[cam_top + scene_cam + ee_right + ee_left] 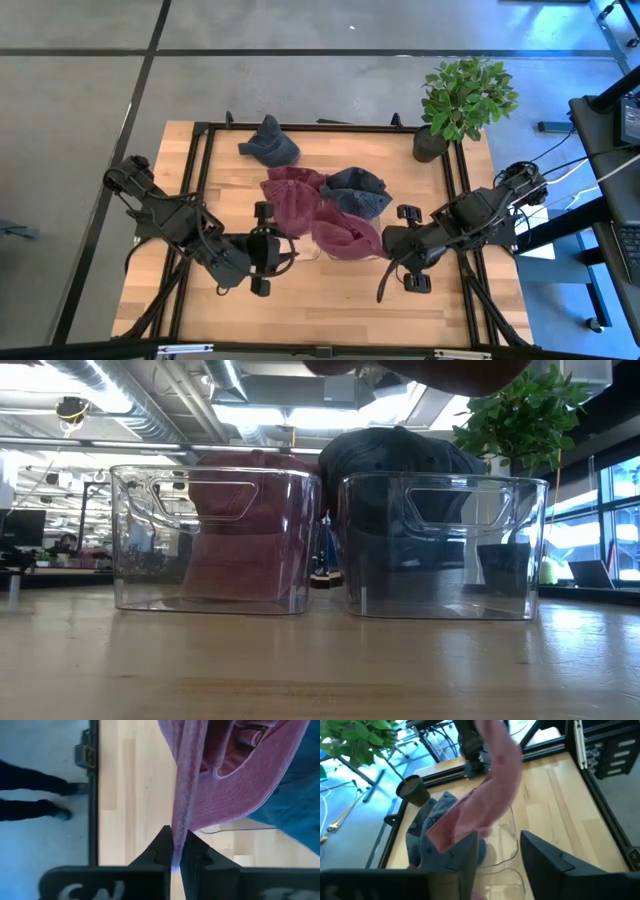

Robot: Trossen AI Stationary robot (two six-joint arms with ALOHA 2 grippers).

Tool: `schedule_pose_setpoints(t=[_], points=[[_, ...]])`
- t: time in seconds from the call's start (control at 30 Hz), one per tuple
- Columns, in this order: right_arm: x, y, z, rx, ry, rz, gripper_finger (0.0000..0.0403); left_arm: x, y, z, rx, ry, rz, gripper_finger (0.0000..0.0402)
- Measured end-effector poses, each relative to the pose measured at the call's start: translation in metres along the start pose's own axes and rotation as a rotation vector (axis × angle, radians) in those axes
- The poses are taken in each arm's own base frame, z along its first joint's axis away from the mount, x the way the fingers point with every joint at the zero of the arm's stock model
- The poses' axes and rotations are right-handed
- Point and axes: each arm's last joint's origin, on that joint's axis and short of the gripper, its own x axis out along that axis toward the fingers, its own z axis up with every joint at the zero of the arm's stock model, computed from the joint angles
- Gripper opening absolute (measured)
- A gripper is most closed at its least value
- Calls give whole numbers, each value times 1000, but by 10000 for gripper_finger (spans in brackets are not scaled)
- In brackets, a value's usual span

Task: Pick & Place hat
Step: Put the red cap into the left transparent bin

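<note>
While pinched shut, right gripper [176, 862] grips pink hat [240, 775].

In the low view, two clear bins [215, 540] blur and half-hide the maroon hat [245, 530] and dark blue hat [420, 460] behind; both grippers are cut off there.

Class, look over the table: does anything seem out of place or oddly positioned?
One dark blue hat lies alone on the table near its far edge, apart from the others. The right gripper pinches a maroon hat by its edge, so it hangs unevenly.

left clear bin [213, 540]: red hat [245, 525] | right clear bin [443, 545]: dark hat [400, 450] | plant [520, 415] behind
</note>
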Motion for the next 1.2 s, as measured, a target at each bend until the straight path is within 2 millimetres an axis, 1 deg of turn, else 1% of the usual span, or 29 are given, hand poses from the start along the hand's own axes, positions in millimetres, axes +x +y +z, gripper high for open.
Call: schedule_pose_setpoints(t=[0.1, 0.2, 0.3, 0.57, 1.0, 1.2], points=[[0, 0, 0, -1, -1, 8, 17, 1, 1, 0, -9, 1, 5, 163], [0, 0, 1, -2, -6, 8, 17, 2, 2, 0, -8, 2, 8, 170], [0, 2, 3, -25, -33, 24, 17, 3, 3, 0, -10, 3, 12, 169], [0, 5, 9, -47, -88, 54, 17, 9, 10, 1, -112, 21, -5, 167], [-1, 9, 15, -85, -159, 87, 17, 14, 16, 2, -122, 29, -3, 166], [-1, 7, 16, -81, -177, 53, 17, 15, 16, 2, -123, 27, -7, 156]])
